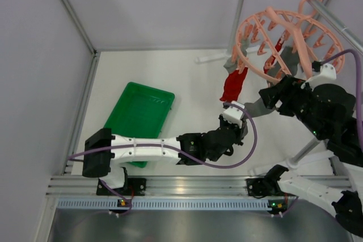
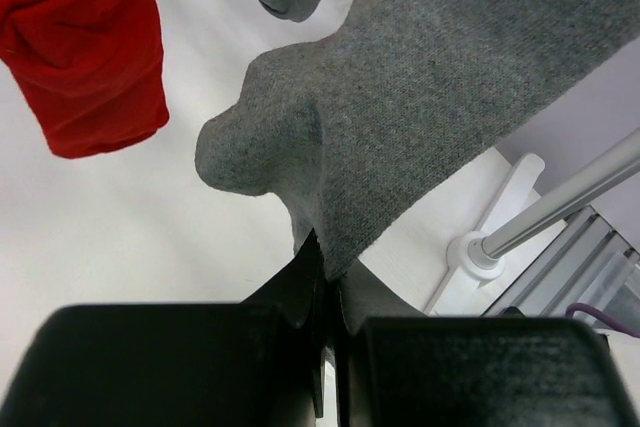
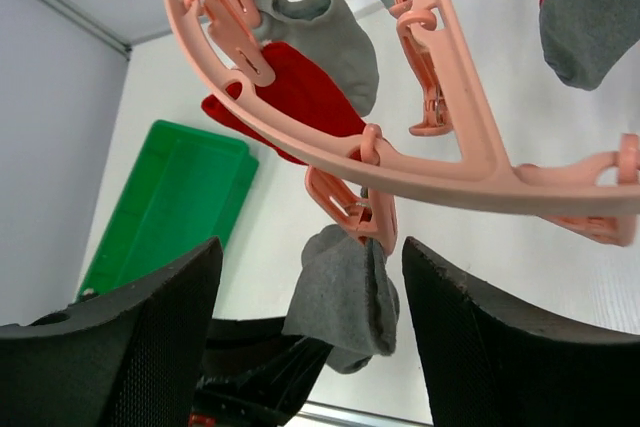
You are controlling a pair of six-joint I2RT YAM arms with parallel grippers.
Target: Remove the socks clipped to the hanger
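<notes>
The salmon-pink hanger (image 1: 283, 38) hangs from a pole at the upper right, with red and grey socks clipped to it. My left gripper (image 1: 243, 118) is shut on the lower end of a grey sock (image 2: 420, 97); the jaws (image 2: 325, 272) pinch its fabric. That sock (image 3: 345, 297) still hangs from a pink clip (image 3: 360, 212) under the hanger ring (image 3: 450, 157). My right gripper (image 3: 312, 257) is open, its fingers (image 3: 130, 337) on either side of this sock and clip, not touching them. A red sock (image 1: 233, 86) hangs beside it and also shows in the left wrist view (image 2: 85, 47).
A green tray (image 1: 139, 114) lies on the table at the left, also in the right wrist view (image 3: 170, 207). The hanger stand's pole and base (image 2: 560, 212) are close on the right. Other grey socks (image 3: 340, 37) hang from farther clips. White walls enclose the table.
</notes>
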